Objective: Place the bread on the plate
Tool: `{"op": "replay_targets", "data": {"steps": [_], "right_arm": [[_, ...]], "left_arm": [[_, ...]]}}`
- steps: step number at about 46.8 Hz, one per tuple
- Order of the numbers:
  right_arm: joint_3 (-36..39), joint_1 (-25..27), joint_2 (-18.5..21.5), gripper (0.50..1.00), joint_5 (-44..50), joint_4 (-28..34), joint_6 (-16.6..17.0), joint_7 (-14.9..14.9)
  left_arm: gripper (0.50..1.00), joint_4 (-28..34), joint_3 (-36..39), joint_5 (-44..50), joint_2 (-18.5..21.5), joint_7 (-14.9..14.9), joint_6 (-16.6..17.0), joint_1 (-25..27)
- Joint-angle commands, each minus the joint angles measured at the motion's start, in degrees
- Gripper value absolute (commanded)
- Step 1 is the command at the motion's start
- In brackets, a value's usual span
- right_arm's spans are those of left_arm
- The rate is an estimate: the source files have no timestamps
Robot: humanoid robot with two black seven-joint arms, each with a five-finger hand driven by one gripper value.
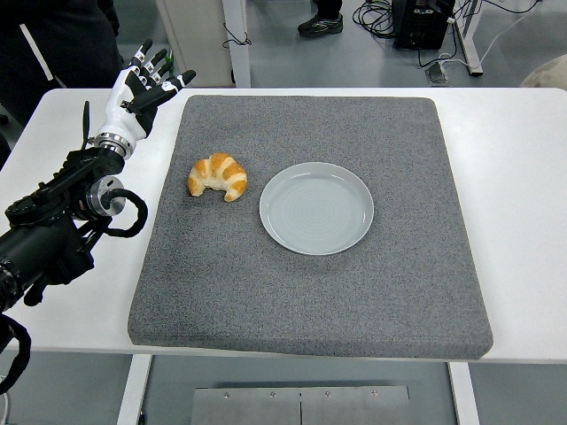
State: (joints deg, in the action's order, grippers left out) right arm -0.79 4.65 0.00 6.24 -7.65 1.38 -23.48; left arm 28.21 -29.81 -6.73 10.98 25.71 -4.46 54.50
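Observation:
A golden croissant (218,176) lies on the grey mat (310,292), just left of an empty pale grey plate (316,208) and apart from it. My left hand (137,93) is over the table's far left, at the mat's back left corner, up and left of the croissant. Its fingers (165,82) are spread and hold nothing. The left arm (62,221) runs in from the left edge. The right arm does not show.
The grey mat covers most of the white table (523,177). A person's dark clothing (62,35) shows at the top left, close behind my left hand. Shoes and cables lie on the floor at the top.

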Motion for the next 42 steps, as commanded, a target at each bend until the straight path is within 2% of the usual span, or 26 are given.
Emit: {"op": "replay_targets", "data": {"steps": [1,10,22,31,42], "right_arm": [[0.0,0.01,0.0,1.0,0.0,0.0,-0.06,0.01],[0.0,0.01,0.0,1.0,0.0,0.0,-0.06,0.01],[0.0,0.01,0.0,1.0,0.0,0.0,-0.06,0.01],[0.0,0.01,0.0,1.0,0.0,0.0,-0.06,0.01],[0.0,0.01,0.0,1.0,0.0,0.0,-0.06,0.01]], "left_arm": [[0.968,2.2,2.29,-0.04,2.29,0.04,0.07,0.16],[0.968,3.25,5.2,-0.3,5.37,-0.05,0.15,2.27],[0.968,5.19,11.61,-7.95,9.67,-0.14,0.24,5.43],[0.969,8.43,15.83,-15.59,13.28,-0.4,0.24,7.02],[0.971,14.15,16.27,-27.63,17.41,-0.84,0.24,7.46]]}}
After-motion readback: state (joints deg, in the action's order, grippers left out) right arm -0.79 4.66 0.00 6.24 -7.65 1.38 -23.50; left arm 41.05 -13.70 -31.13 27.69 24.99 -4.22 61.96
